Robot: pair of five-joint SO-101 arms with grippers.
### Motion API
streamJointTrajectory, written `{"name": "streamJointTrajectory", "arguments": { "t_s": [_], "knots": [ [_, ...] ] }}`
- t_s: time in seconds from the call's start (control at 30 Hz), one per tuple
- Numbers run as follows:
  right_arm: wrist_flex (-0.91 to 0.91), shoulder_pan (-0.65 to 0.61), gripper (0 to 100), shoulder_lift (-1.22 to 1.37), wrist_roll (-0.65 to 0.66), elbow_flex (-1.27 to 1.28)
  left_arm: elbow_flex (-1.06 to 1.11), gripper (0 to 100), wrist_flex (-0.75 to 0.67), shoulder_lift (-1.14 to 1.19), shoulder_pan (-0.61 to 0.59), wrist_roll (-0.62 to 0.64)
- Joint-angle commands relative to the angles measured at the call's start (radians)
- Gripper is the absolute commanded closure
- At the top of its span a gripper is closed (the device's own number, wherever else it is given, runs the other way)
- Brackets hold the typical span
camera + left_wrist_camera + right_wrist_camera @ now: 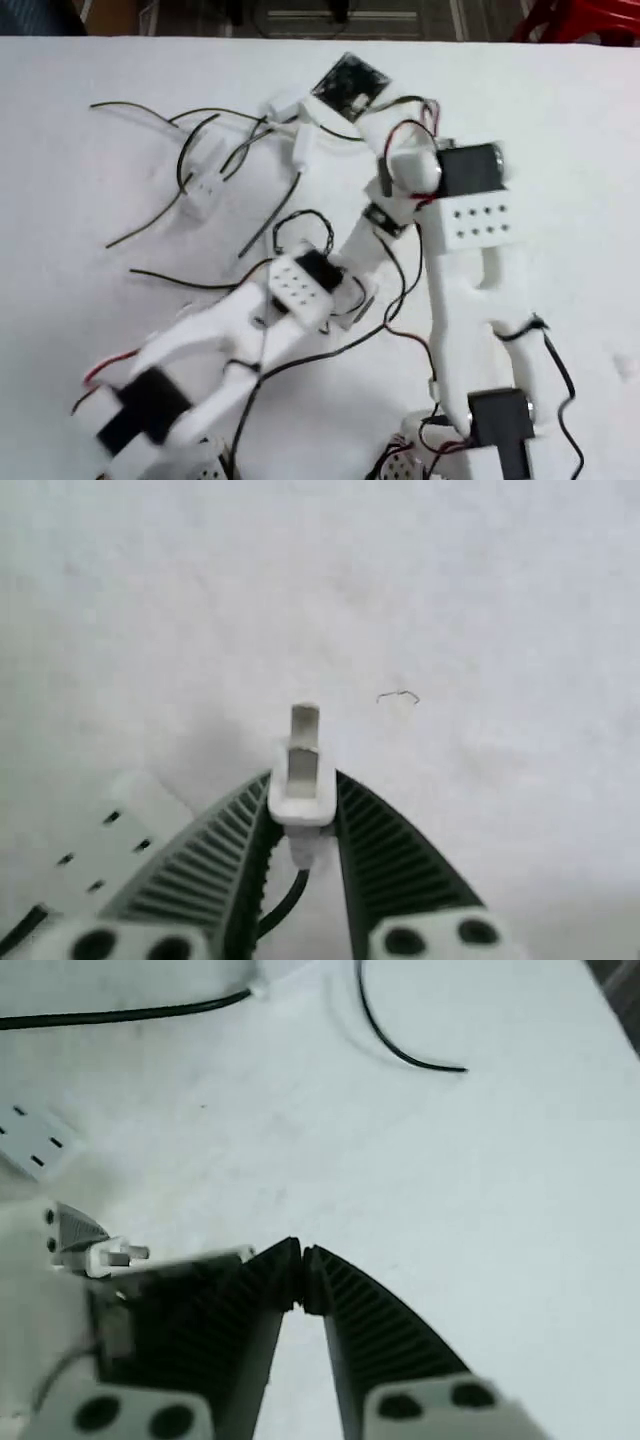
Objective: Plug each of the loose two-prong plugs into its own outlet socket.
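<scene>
We hold the plug [303, 780] in the left gripper [303, 798]; right gripper [302, 1263] pinched together, empty.
Plug twist or cord [285, 905] drag could steer prongs [305, 720] off the outlet [85, 855] slots.

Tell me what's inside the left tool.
The left tool clamps a white two-prong plug, prongs outward; its black cord trails back. The plug's sides are covered by the fingers.

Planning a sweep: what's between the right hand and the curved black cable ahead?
Just bare table between the right hand and the black cable, per the right wrist view.
</scene>
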Motion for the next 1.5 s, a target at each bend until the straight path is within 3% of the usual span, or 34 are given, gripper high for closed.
{"name": "streamJointTrajectory", "arguments": {
  "t_s": [0.0, 0.3, 0.53, 0.7, 0.87, 1.2, 1.3, 1.47],
  "knots": [
    [-0.015, 0.042, 97.9, 0.01, 0.003, 0.008, 0.095, 98, -0.132, -0.309, -0.053, 0.025],
    [-0.018, 0.036, 97.9, 0.013, 0.003, 0.008, 0.397, 98, -0.405, -0.55, -0.054, 0.021],
    [-0.018, 0.035, 97.9, 0.016, 0.003, 0.008, 0.457, 98, -0.427, -0.664, -0.064, 0.021],
    [-0.068, 0.03, 98.0, 0.01, 0.0, 0.006, 0.506, 98, -0.453, -0.814, -0.154, 0.029],
    [-0.071, -0.022, 98.0, 0.013, -0.112, -0.058, 0.681, 98, -0.554, -1.059, -0.163, 0.029],
    [0.084, -0.116, 98.0, 0.018, -0.123, -0.285, 1.073, 98, -0.738, -1.65, -0.162, 0.021],
    [0.124, -0.17, 98.0, 0.018, -0.123, -0.345, 1.059, 98, -0.683, -1.696, -0.165, 0.021],
    [0.208, -0.332, 98.0, 0.015, -0.121, -0.44, 1.071, 98, -0.704, -1.681, -0.162, 0.021]
  ]
}}
